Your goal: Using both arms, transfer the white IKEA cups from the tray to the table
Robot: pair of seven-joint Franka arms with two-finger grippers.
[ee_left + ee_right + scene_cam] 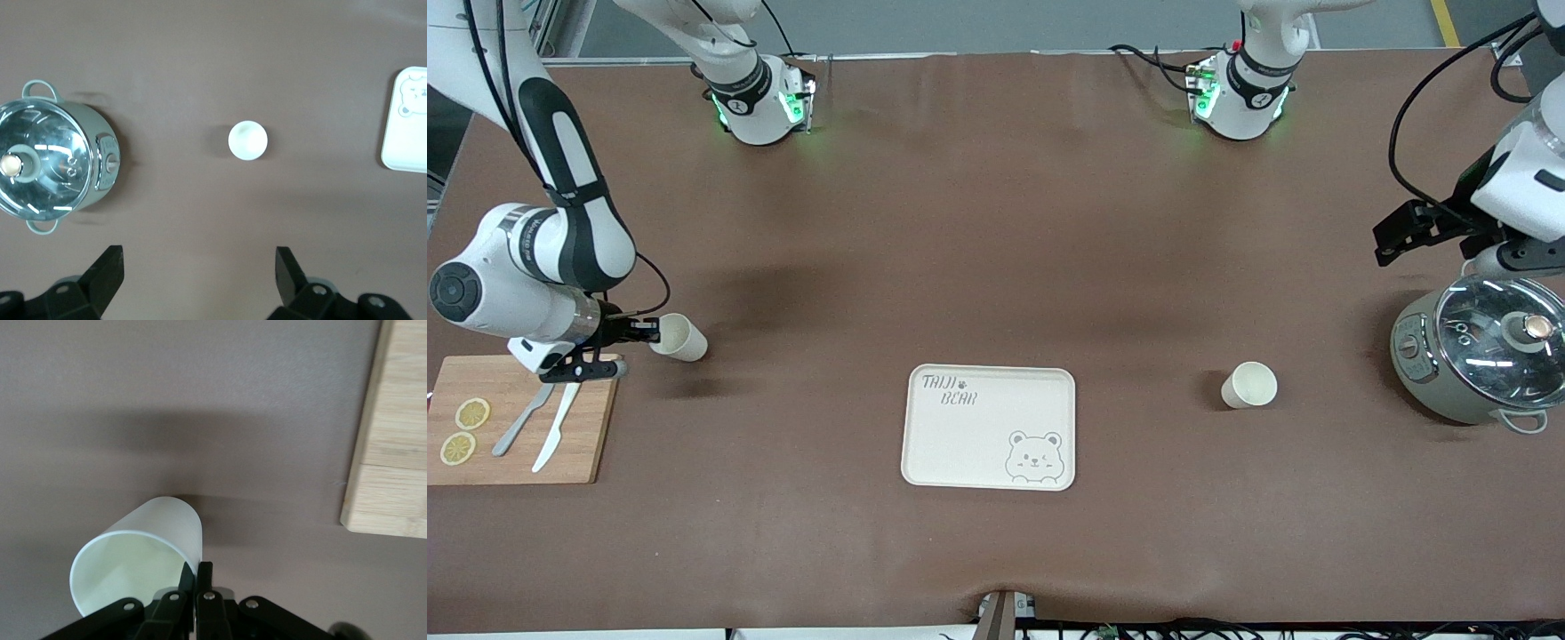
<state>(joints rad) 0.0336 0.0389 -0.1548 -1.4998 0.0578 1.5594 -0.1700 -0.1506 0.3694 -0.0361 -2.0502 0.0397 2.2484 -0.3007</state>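
Basically right gripper (649,331) pinches one cup's (679,337) rim, tilted above the table (996,222) beside the cutting board (516,427) — thin hold, could slip or tip on release. Other cup (1249,385) stands near the empty tray (989,427); left gripper (200,273) hangs open.

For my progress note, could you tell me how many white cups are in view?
2. One cup stands on the table between the tray and the cooker; the other cup is pinched by the right hand beside the cutting board.
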